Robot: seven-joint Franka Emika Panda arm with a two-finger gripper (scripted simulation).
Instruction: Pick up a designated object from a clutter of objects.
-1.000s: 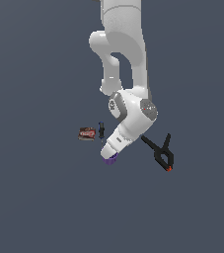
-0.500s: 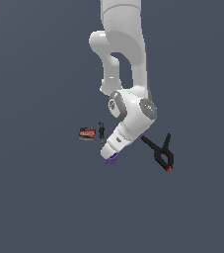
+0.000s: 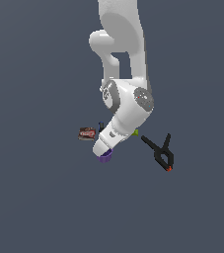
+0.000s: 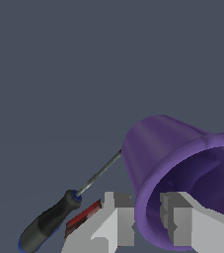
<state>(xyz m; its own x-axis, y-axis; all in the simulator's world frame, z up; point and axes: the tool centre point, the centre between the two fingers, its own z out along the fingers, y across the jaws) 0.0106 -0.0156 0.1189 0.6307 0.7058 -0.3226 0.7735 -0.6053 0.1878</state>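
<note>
Small purple tapered cup [image 4: 182,168] at the white gripper [image 4: 147,217].
Fingers straddle its rim (one inside, one outside); whether they grip it, I cannot tell.

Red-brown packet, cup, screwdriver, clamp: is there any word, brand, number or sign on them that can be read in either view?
None can be read.
Red-brown packet: pale marks on its face in the exterior view, too small and blurred to read; the wrist view shows only its edge.
Purple cup: plain, no print.
Screwdriver: dark handle, no visible marking.
Black clamp: no text visible.
</note>
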